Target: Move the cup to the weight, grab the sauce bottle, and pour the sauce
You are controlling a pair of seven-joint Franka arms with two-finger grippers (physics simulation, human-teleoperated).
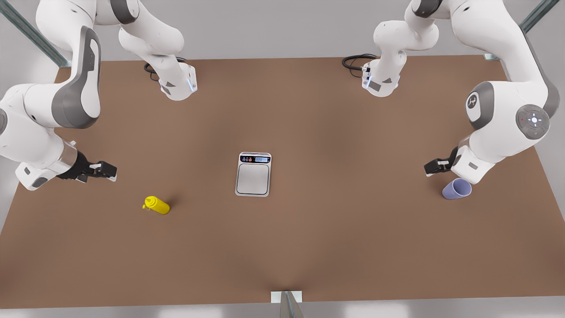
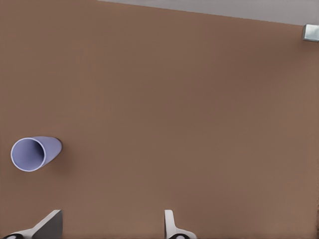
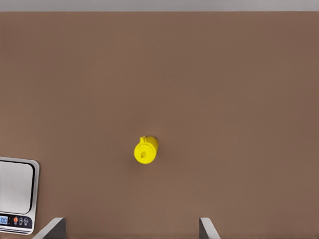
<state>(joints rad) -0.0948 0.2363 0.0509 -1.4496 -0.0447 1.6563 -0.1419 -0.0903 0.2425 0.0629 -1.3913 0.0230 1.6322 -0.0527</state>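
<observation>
Cup just beside spread-fingered left gripper, right gripper likewise near sauce bottle

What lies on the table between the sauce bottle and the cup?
In the front view, the weight stands alone between the sauce bottle and the cup; the rest of the table there is bare.

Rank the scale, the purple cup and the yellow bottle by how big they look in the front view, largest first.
1. The scale, clearly largest.
2. and 3. The cup and the sauce bottle look about alike, too close to rank.
</observation>
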